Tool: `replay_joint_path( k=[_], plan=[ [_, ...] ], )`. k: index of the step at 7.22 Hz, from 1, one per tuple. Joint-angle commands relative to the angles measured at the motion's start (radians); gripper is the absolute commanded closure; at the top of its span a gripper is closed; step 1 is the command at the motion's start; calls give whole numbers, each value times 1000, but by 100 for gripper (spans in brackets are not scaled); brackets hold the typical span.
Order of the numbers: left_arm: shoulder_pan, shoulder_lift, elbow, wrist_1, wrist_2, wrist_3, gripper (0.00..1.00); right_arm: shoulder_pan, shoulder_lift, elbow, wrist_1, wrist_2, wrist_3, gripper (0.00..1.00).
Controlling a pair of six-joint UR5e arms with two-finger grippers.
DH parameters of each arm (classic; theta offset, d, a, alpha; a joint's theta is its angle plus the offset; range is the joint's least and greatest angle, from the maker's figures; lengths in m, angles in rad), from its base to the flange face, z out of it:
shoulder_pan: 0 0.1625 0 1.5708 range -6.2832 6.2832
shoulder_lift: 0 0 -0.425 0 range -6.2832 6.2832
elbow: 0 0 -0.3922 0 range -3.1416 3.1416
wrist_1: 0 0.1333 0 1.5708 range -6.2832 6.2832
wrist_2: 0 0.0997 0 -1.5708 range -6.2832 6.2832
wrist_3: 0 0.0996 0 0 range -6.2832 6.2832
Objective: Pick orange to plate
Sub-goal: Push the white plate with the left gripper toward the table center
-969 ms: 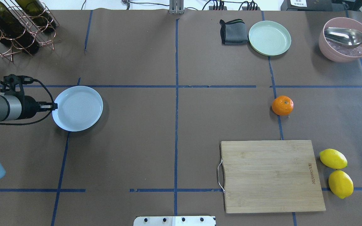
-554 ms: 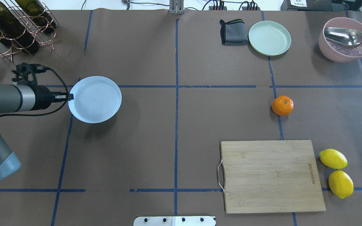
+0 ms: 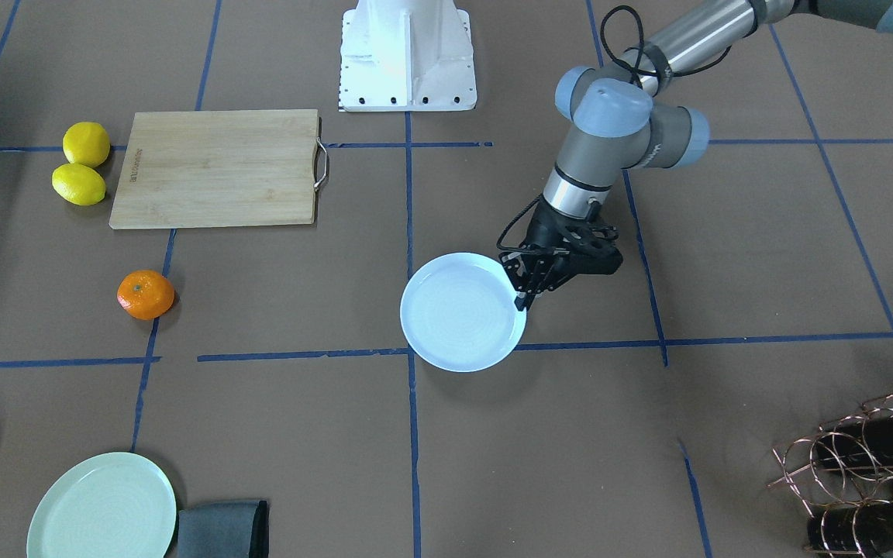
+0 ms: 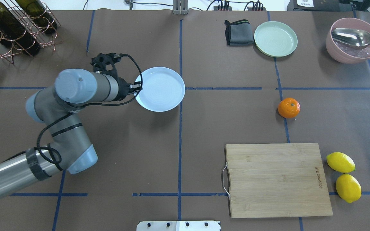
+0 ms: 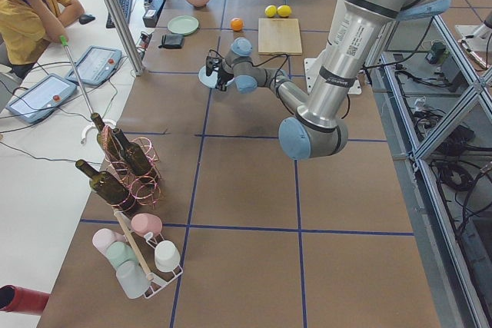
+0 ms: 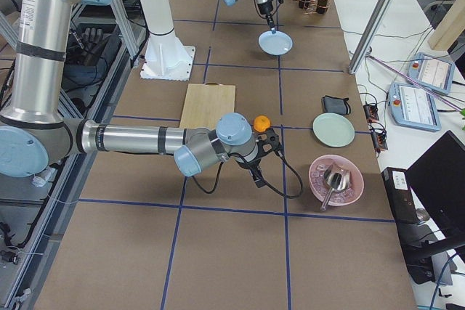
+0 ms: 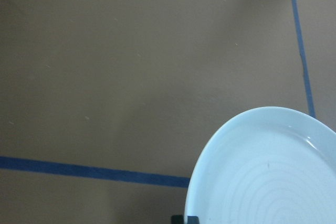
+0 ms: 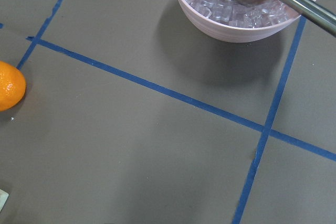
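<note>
The left gripper (image 4: 136, 87) is clamped on the rim of the plate (image 4: 164, 89), near the table's middle. The orange (image 4: 288, 107) is seen on the table, well apart, near the right gripper (image 6: 256, 174), which is empty, though whether it is open or closed cannot be told.

One orange (image 4: 288, 107); two lemons (image 4: 340, 162); one bluish plate (image 4: 162, 89); one green plate (image 4: 275, 39); one cutting board (image 4: 278, 179).

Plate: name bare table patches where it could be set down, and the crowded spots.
Bare: between plate and orange; also left of the cutting board. Crowded: the far right edge, with cloth, green plate and pink bowl.
</note>
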State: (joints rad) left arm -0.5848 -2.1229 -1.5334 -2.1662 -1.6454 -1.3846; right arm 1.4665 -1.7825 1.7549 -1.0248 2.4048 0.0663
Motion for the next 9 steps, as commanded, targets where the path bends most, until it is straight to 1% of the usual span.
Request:
replay_joint_path(
  k=[1, 3, 4, 5, 6, 7, 8, 9],
  plan=[
    [78, -86, 73, 8, 50, -33, 100, 0, 0, 0, 0, -1, 1, 0],
    [91, -92, 97, 6, 50, -33, 100, 0, 0, 0, 0, -1, 1, 0],
    [91, -91, 96, 3, 50, -28, 86, 0, 0, 0, 0, -3, 1, 0],
    [91, -88, 93, 5, 49, -24, 37, 0, 0, 0, 0, -4, 1, 0],
    [85, -82, 72, 12, 42, 25, 0, 0, 2, 0, 0, -4, 3, 0],
    [48, -62, 15, 43, 33, 115, 0, 0, 3, 0, 0, -1, 4, 0],
    [-17, -5, -79, 140, -75, 233, 0, 0, 3, 3, 0, -4, 3, 0],
    [-115, 77, -222, 246, -191, 422, 0, 0, 8, 5, 0, -4, 4, 0]
  ],
)
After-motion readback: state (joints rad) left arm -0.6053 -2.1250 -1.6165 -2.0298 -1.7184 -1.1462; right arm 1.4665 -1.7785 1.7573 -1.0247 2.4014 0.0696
